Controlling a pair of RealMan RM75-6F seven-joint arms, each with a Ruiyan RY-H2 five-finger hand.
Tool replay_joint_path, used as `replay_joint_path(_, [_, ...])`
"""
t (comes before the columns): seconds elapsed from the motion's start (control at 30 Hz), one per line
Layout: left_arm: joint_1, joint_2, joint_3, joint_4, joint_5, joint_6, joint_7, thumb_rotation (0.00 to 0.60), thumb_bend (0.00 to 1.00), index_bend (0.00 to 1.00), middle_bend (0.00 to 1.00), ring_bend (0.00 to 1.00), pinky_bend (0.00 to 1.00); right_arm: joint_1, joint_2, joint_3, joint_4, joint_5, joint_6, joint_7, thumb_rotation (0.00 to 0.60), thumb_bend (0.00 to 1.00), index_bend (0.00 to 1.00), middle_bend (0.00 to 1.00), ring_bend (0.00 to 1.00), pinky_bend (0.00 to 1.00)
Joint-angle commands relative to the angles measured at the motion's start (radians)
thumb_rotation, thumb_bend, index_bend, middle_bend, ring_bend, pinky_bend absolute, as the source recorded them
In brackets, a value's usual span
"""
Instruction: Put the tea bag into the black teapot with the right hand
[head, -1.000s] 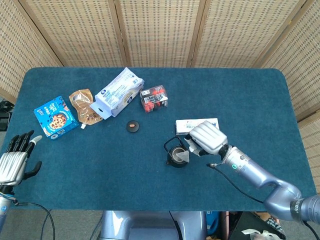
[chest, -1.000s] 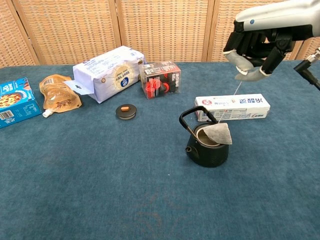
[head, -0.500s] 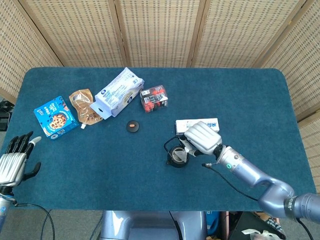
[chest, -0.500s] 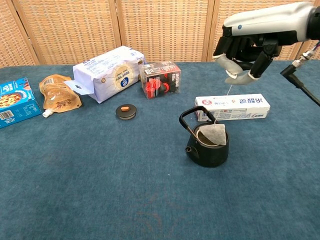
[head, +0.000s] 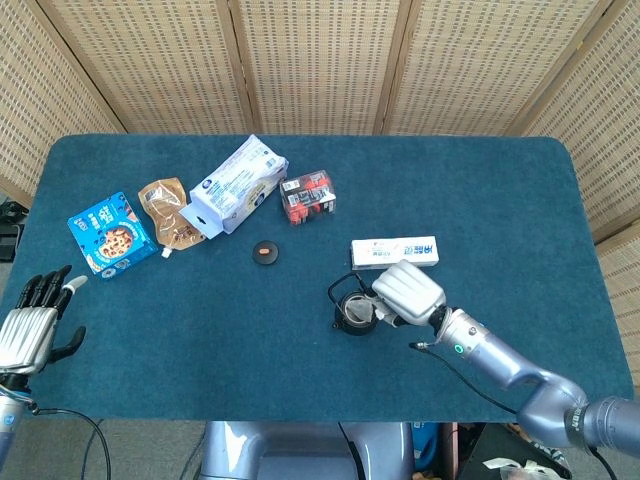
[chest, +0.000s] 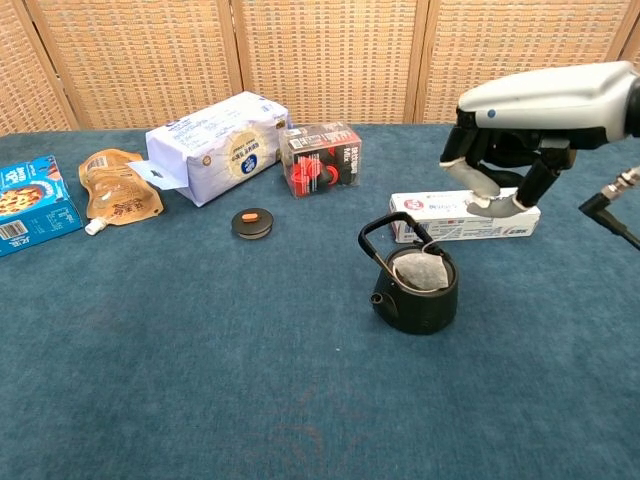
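The black teapot (chest: 415, 295) (head: 350, 313) stands lidless right of the table's middle, handle to its left. The pale tea bag (chest: 420, 273) lies in the pot's open mouth, mostly below the rim. My right hand (chest: 497, 165) (head: 408, 290) hovers just above and to the right of the pot, thumb and a finger pinched together as on the bag's string, which barely shows. My left hand (head: 27, 325) hangs off the table's near left edge, fingers apart and holding nothing.
The pot's small black lid (chest: 252, 222) lies left of the pot. A long white box (chest: 445, 218) lies behind the pot, under my right hand. Further back are a red-black box (chest: 320, 160), a white bag (chest: 215, 150), a brown pouch (chest: 120, 187) and a blue box (chest: 30, 205).
My right hand has come down and slightly towards the pot. The tea bag, earlier hanging at the rim on its string, has sunk into the pot's mouth. The left hand stayed put.
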Motion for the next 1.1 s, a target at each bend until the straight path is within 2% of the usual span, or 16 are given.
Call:
replay_joint_path(0.03, [0.0, 0.001, 0.0, -0.002, 0.001, 0.0, 0.001, 0.6, 0.41, 0.11, 0.0, 0.0, 0.0, -0.012, -0.01, -0.015, 0.009, -0.026, 0.018, -0.009, 0.6, 0.55, 0.77, 0.89, 0.88, 1.0])
replay_joint_path(0.1, [0.0, 0.003, 0.0, -0.003, 0.0, 0.0, 0.001, 0.6, 0.41, 0.11, 0.0, 0.0, 0.0, -0.02, -0.018, -0.03, 0.014, -0.055, 0.033, -0.021, 0.6, 0.55, 0.75, 0.89, 0.88, 1.0])
replay_joint_path(0.27, [0.0, 0.008, -0.002, -0.011, 0.002, 0.004, 0.004, 0.6, 0.41, 0.11, 0.0, 0.0, 0.0, -0.035, -0.045, -0.064, 0.048, -0.123, 0.06, -0.045, 0.6, 0.54, 0.57, 0.87, 0.88, 1.0])
replay_joint_path(0.5, [0.001, 0.02, -0.003, -0.024, 0.001, 0.006, 0.012, 0.6, 0.41, 0.1, 0.0, 0.0, 0.0, -0.046, -0.059, -0.089, 0.096, -0.201, 0.103, -0.037, 0.6, 0.54, 0.39, 0.84, 0.88, 1.0])
replay_joint_path(0.57, [0.0, 0.021, -0.003, -0.027, 0.001, 0.005, 0.014, 0.6, 0.41, 0.1, 0.0, 0.0, 0.0, -0.047, -0.059, -0.092, 0.104, -0.209, 0.107, -0.039, 0.6, 0.51, 0.33, 0.83, 0.88, 1.0])
replay_joint_path(0.87, [-0.003, 0.025, -0.004, -0.036, -0.001, 0.001, 0.023, 0.6, 0.41, 0.1, 0.0, 0.0, 0.0, -0.054, -0.043, -0.096, 0.119, -0.228, 0.127, -0.015, 0.6, 0.39, 0.21, 0.82, 0.88, 1.0])
replay_joint_path(1.1, [-0.005, 0.027, -0.005, -0.04, -0.001, 0.0, 0.029, 0.6, 0.41, 0.09, 0.0, 0.0, 0.0, -0.044, 0.002, -0.09, 0.085, -0.223, 0.112, 0.02, 0.6, 0.36, 0.2, 0.82, 0.88, 1.0])
